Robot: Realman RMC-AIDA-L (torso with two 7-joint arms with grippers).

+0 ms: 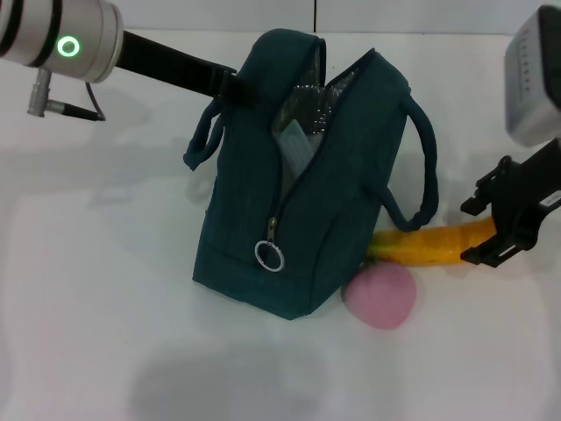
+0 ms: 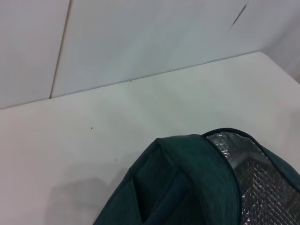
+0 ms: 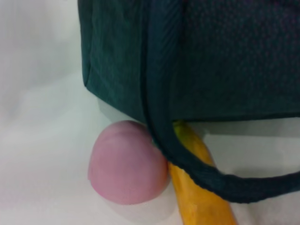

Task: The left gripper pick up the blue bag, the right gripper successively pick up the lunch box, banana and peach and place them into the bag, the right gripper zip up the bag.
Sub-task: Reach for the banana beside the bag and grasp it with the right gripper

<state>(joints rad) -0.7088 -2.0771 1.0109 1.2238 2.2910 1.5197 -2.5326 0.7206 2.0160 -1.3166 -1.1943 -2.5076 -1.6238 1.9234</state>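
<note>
Head view: left end effector point(image 1: 230, 85) clamps the top rear edge of the blue bag point(image 1: 302, 202), which stands upright on the white bench point(image 1: 96, 298), zipper open. Lunch box point(image 1: 296, 143) sits inside. Right end effector point(image 1: 489, 230) – fingers spread open around the banana point(image 1: 429, 246) end. Peach point(image 1: 380, 295) touches banana and bag base.

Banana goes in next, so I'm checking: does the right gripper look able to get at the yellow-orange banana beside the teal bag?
Probably yes. The right gripper stands open at the yellow-orange banana's free end. The teal fabric bag's rope handle drapes over the banana's other end, next to the pink peach.
</note>
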